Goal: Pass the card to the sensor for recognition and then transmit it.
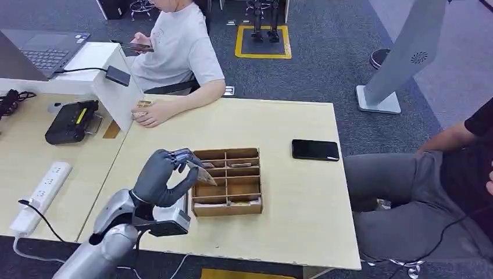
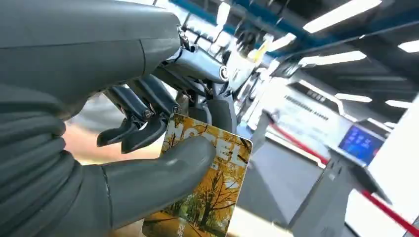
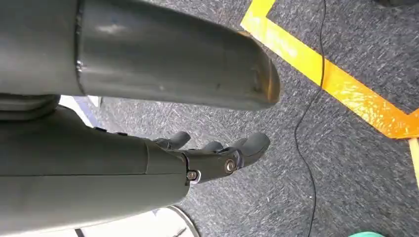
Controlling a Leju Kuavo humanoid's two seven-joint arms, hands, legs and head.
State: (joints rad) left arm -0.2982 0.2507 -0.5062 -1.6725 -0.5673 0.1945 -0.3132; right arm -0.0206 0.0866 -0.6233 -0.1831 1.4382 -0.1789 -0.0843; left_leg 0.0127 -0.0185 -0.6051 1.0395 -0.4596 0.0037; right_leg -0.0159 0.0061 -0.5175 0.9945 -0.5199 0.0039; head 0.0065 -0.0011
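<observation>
The left hand (image 1: 164, 177) holds the card (image 1: 202, 172) over the table (image 1: 290, 192), at the left edge of the compartmented box (image 1: 227, 181). A phone (image 1: 315, 150) lies right of the box. A black device (image 1: 71, 121) sits far left, behind a power strip (image 1: 40, 195).

The thumb of the left robot hand (image 2: 148, 182) covers the middle of the card (image 2: 212, 197), hiding part of its printed lettering, and the card's lower corner is cut off by the picture's edge. In the head view the card (image 1: 203, 173) is too small for its print to be read. Beyond this robot hand, the contents of the wooden tray (image 1: 228, 181) are too small to identify. The right robot hand (image 3: 217, 158) shows edge-on, its fingers partly hidden behind its own casing.
</observation>
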